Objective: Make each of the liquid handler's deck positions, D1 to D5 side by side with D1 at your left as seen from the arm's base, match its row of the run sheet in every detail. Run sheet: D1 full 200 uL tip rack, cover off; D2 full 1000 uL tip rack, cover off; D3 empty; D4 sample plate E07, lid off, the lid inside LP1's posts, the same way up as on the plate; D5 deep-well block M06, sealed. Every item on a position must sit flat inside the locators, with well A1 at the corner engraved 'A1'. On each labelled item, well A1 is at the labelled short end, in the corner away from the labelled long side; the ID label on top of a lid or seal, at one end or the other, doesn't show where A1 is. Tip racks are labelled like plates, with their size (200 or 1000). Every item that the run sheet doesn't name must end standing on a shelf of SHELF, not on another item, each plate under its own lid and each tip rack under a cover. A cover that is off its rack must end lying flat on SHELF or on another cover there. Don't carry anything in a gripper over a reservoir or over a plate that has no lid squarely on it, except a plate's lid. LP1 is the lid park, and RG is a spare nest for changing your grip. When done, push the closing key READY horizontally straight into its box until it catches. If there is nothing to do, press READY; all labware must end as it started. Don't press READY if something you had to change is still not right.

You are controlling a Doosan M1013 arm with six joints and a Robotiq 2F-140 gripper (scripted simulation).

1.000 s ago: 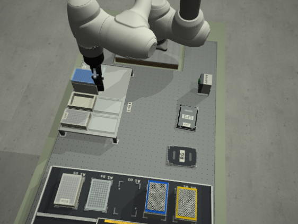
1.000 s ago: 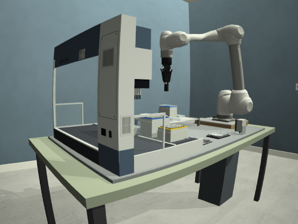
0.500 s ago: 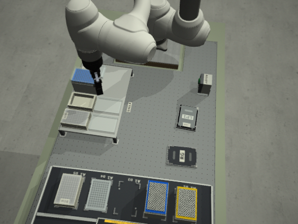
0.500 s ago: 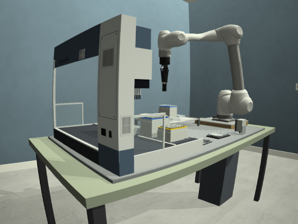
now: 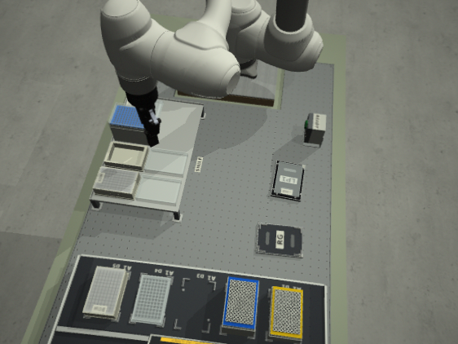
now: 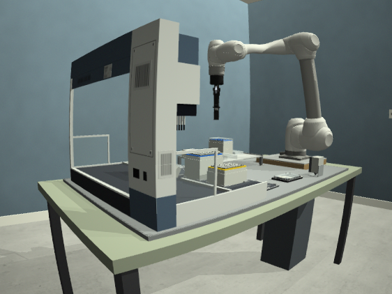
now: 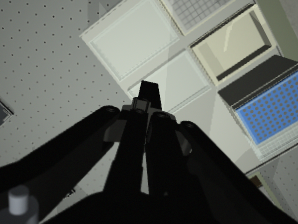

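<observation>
My gripper (image 5: 152, 140) hangs high above SHELF (image 5: 151, 163), shut with nothing between the fingers; it also shows in the exterior view (image 6: 216, 116) and in the wrist view (image 7: 149, 92). On the deck, a yellow-rimmed tip rack (image 5: 287, 311) stands uncovered at D1 and a blue-rimmed tip rack (image 5: 241, 302) uncovered at D2. D3 (image 5: 198, 302) is bare. A clear well plate (image 5: 151, 298) sits at D4 and a pale deep-well block (image 5: 105, 293) at D5. LP1 (image 5: 288, 179) holds a flat clear lid inside its posts. The READY box (image 5: 314, 127) stands at the back right.
SHELF carries a blue-topped tip rack (image 5: 127, 122), an open beige tray (image 5: 126, 156), a pale deep-well block and two flat clear covers (image 5: 166, 161) (image 5: 159, 191). The RG nest (image 5: 279, 240) has nothing in it. The liquid handler's tall frame (image 6: 153, 122) stands over the deck.
</observation>
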